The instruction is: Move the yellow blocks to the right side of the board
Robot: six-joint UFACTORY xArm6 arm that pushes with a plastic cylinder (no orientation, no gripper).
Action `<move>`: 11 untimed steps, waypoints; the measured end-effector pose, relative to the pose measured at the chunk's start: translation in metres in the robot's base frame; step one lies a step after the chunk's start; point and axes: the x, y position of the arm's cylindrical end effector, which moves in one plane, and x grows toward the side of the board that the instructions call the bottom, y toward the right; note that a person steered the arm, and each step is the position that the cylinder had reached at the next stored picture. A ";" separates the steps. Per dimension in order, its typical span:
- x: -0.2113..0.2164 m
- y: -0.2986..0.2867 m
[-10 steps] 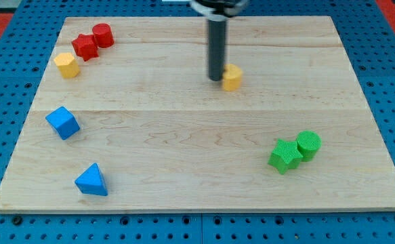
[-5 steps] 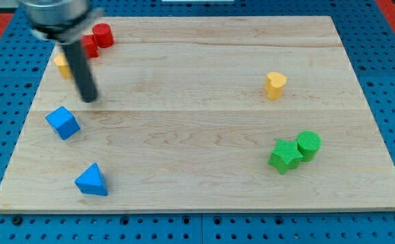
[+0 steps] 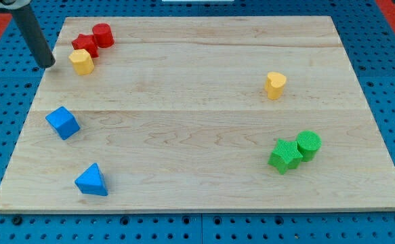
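Tip (image 3: 48,65) of our tool, plain rod holding nothing, sits just left of yellow hexagon block (image 3: 81,62). Yellow heart block (image 3: 275,85) far right of it. Risk: our push drags touching red blocks (image 3: 93,41) along.

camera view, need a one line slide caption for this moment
My tip sits just left of the yellow hexagonal block at the board's upper left; the yellow heart block lies on the right.
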 end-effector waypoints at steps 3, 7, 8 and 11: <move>0.028 0.224; -0.005 0.335; -0.036 0.334; -0.030 0.383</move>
